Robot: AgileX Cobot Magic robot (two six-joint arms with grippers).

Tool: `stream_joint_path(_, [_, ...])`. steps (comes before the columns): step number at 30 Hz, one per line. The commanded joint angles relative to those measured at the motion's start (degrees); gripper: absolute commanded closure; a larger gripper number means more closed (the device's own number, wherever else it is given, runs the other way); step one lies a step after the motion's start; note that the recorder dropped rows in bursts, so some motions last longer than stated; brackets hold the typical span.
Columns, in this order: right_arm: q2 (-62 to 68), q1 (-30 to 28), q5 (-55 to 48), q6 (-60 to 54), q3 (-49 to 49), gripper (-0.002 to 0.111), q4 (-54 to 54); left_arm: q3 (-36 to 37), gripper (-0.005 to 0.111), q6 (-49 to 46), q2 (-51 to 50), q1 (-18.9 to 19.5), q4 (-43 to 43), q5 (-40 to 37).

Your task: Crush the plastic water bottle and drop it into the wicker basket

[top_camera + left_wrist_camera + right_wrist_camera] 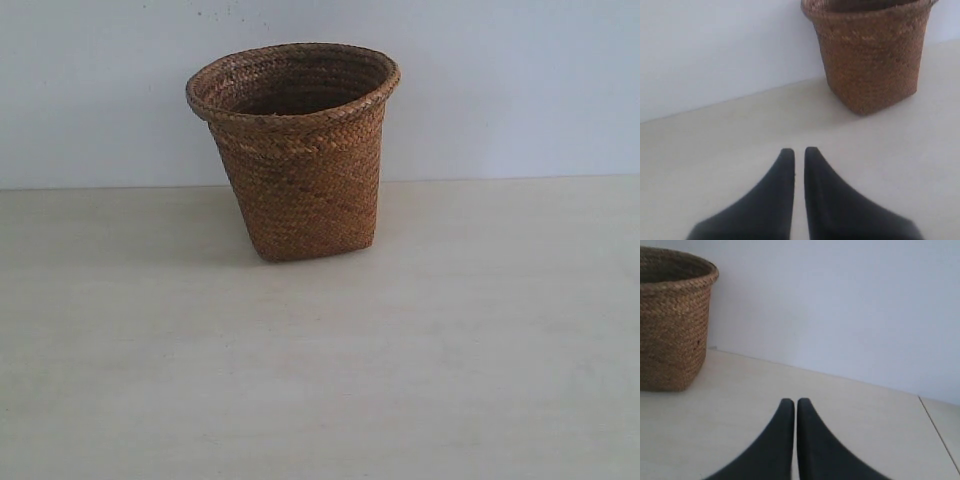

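Tabletop (450, 380) holds tapered brown wicker basket (300, 170) (contents unclear).

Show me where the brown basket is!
The wicker basket stands upright on the pale table, close to the white wall, just left of centre in the exterior view.

- One wicker basket (300, 170), brown and woven.
- One pale worktop (450, 350), which carries the basket.
- One plain wall (520, 90) behind it.
- Two grippers: the left gripper (799, 150) and the right gripper (791, 401), one in each wrist view.
- Two dark jaws on each gripper, four in all.
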State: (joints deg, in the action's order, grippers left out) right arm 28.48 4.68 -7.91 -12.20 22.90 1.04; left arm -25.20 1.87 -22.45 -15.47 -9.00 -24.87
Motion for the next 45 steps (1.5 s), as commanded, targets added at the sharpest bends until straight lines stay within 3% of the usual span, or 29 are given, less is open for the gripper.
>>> stream_joint_path(1, [-6.33, 1.09, 2.54, -0.34, -1.50, 0.108, 1.39, 3.56, 0.102, 1.13, 10.37, 0.09, 0.62, 2.48])
stream_joint_path(6, [-14.76, 1.09, 0.48, 4.62, -4.87, 0.108, 1.84, 6.42, 0.102, 6.76, 22.17, 0.09, 0.92, 2.20])
stream_joint_path(10, [-18.92, 1.09, 1.61, 5.30, -9.01, 0.108, 2.12, 7.36, 0.102, 10.37, 22.45, 0.09, 2.12, 4.50])
stream_joint_path(17, [-19.84, 1.09, 1.37, 5.30, -13.49, 0.108, 2.12, 16.03, 0.102, 10.37, 22.45, 0.09, 2.71, 16.77])
stream_joint_path(39, [-19.84, 1.09, -1.74, 5.56, -14.21, 0.108, 2.12, 18.40, 0.102, 10.56, 22.45, 0.09, 3.37, 17.68])
stream_joint_path(45, [-19.84, 1.09, -1.63, 5.75, -14.21, 0.108, 2.12, 20.15, 0.102, 1.58, 22.45, 0.90, 9.00, 16.29])
